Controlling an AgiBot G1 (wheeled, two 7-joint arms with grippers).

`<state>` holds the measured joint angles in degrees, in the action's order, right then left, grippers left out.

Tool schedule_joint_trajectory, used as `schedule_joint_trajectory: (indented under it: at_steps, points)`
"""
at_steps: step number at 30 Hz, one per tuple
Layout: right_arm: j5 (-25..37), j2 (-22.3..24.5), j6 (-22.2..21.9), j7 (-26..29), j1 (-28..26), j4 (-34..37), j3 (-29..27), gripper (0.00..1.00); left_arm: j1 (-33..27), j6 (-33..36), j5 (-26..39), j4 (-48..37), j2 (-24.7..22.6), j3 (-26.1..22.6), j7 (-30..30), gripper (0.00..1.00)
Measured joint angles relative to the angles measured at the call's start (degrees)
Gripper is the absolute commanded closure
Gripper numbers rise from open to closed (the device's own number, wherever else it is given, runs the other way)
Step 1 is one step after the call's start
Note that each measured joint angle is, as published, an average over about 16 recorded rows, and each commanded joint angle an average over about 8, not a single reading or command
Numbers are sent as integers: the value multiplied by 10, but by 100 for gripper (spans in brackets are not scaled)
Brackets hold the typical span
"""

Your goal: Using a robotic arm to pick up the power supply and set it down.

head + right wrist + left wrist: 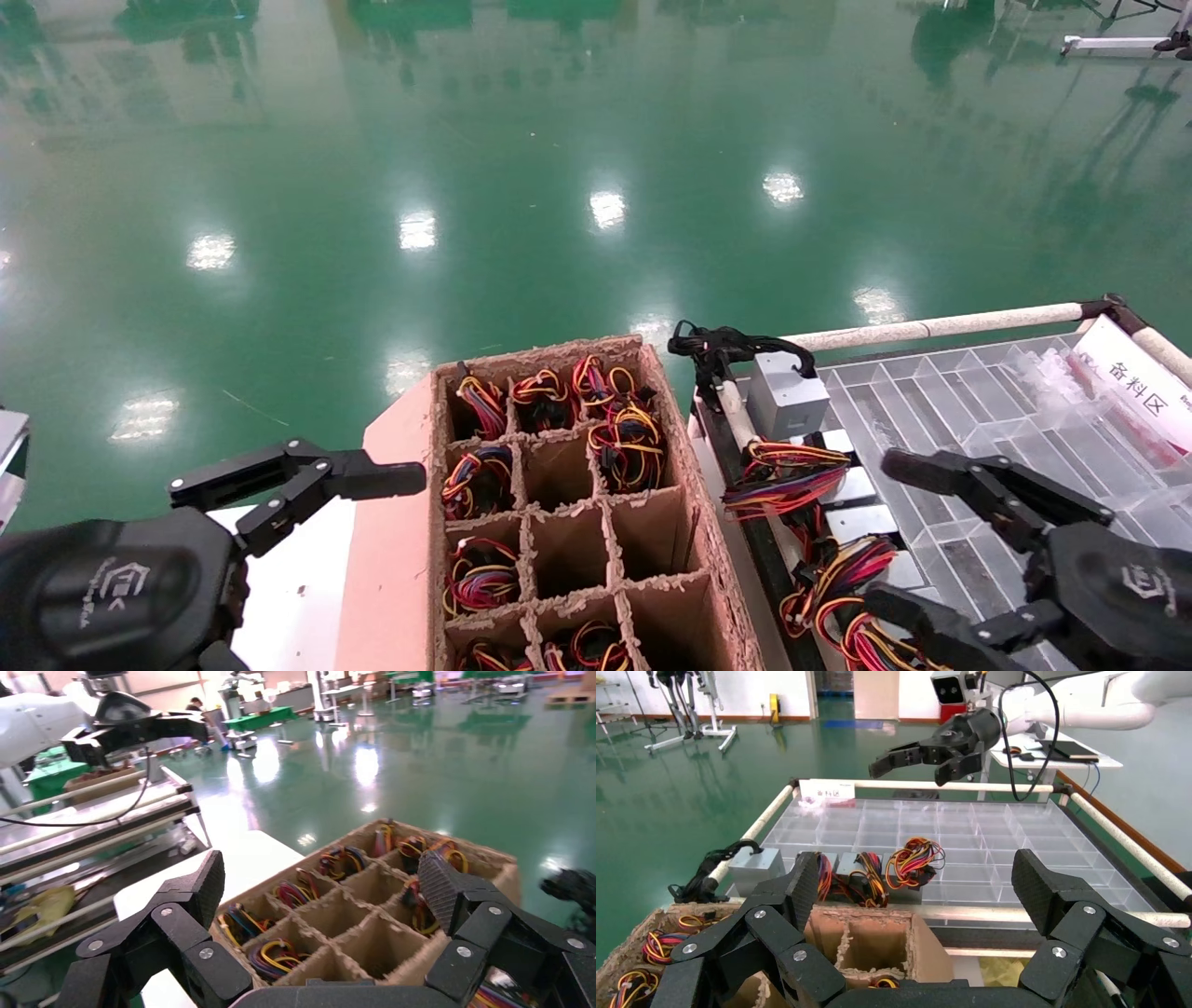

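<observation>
- Right gripper (917, 531) is hanging at about five o'clock in the head view, fingers spread wide and gripping nothing, just above the clear tray (987, 410).
- Left gripper (307, 489) is sitting at about seven o'clock beside the cardboard crate (568, 508), fingers also wide and empty.
- The power supplies (861, 522) are lying in a row along the tray's near-left edge, silver boxes with coloured wires (787, 471) spilling leftward over the rail (736, 415).
- Judging the nearest one, its long axis seems to be running across the tray, wire end pointing toward the crate; the body is largely hidden, so I cannot be sure.
- Risk I'm watching: the wire loops are overlapping, so a finger closing on cable instead of metal could drag a neighbour along.
- Farther back, at about four o'clock, a plain grey cube (787, 391) with a black cable (722, 345) is sitting close by and could be mistaken for the target.
</observation>
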<state>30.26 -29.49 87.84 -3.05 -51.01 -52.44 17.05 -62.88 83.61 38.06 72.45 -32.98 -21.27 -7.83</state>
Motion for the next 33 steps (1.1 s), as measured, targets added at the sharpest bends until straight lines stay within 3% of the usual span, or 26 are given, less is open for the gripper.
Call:
schedule_joint_trajectory:
  at_steps: [33]
  points:
    - [108, -51, -20, 128, -98, -197, -9, 0, 0, 0, 0, 0, 0, 0, 0, 0]
